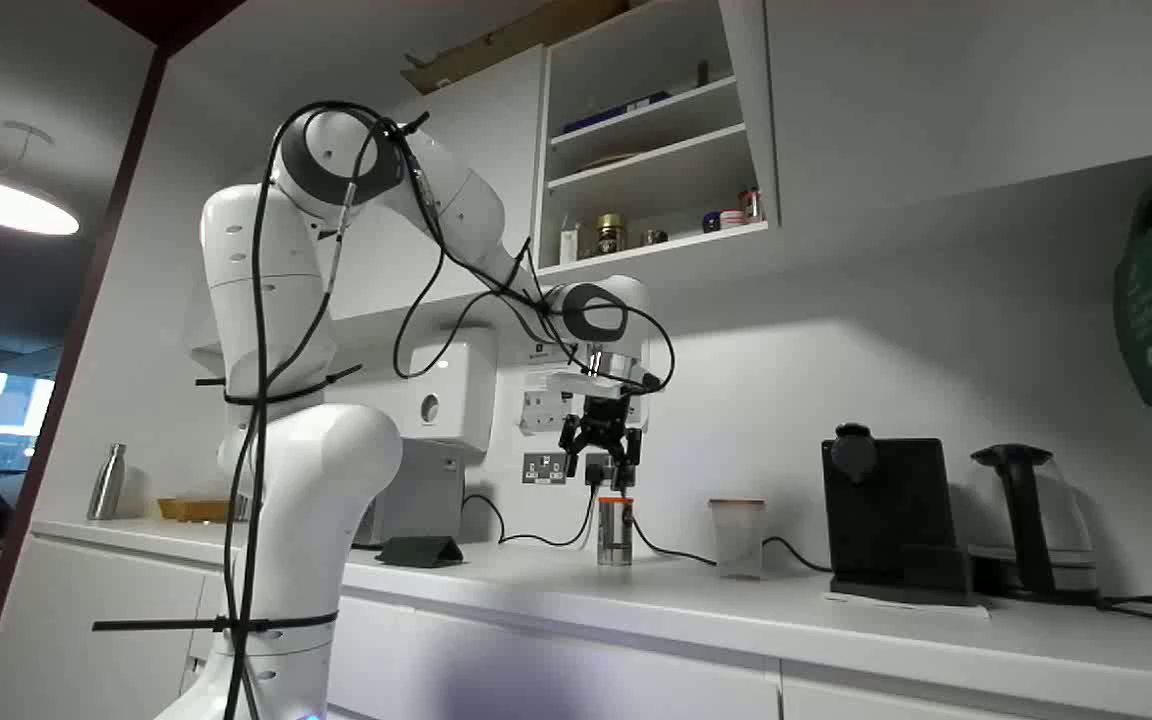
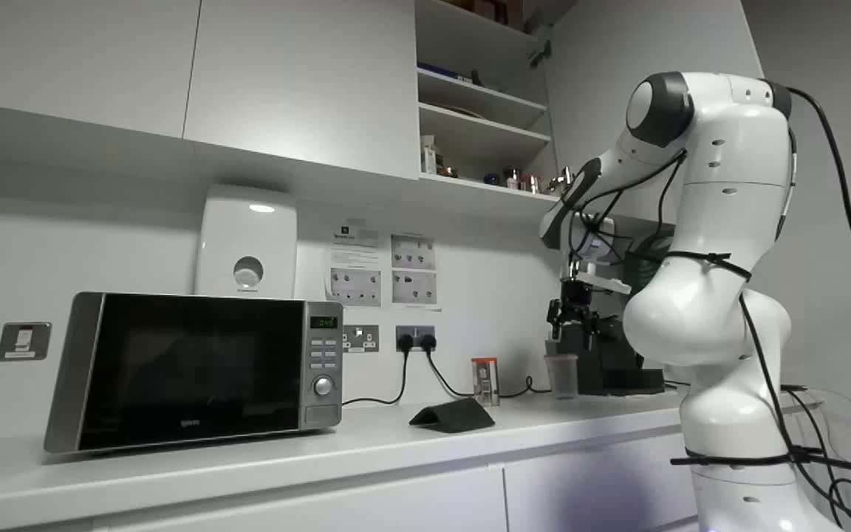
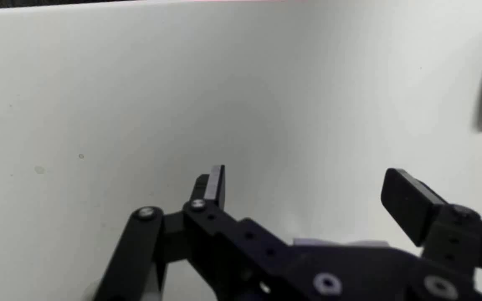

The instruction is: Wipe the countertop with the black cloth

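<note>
Countertop runs long and white across both exterior views, its front edge lying along the top of the wrist view. Above it reaches the arm, and on it, in both exterior views, stands the microwave. The gripper hangs over the slab well apart from the microwave. Between the two, nearer the microwave but not touching it, the black cloth rests folded like a low tent; what appears to be its near end shows at the right edge of the wrist view. From the fingers, then, the cloth lies sideways, toward the microwave. Its ridge seems to run lengthwise along the slab, and the fingers stand spread wide along that same line with nothing between them. The coming move likely calls for a sideways shift, then a turn so they can pinch across the fold.
</note>
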`<state>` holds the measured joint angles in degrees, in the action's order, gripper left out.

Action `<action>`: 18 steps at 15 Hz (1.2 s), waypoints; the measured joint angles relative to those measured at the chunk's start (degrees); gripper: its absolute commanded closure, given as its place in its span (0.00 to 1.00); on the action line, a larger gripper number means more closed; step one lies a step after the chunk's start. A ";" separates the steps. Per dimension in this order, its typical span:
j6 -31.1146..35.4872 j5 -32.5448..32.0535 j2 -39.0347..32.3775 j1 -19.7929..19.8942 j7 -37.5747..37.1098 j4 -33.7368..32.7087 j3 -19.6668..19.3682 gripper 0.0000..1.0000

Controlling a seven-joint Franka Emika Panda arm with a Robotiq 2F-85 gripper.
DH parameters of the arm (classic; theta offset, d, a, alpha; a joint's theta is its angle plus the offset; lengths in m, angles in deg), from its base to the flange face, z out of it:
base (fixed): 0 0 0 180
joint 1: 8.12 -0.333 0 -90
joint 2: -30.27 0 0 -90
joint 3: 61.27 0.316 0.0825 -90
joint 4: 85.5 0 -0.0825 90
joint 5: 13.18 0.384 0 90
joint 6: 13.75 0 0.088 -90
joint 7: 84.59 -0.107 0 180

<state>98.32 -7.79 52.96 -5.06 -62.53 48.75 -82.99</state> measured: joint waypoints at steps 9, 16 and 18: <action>0.00 0.00 0.00 0.00 0.00 0.00 0.00 0.00; -0.47 1.80 -0.04 0.66 -0.05 0.12 0.72 0.00; -0.91 3.23 -0.04 0.67 -0.05 0.20 1.04 0.00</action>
<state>97.42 -4.56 52.92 -4.40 -62.58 48.94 -81.94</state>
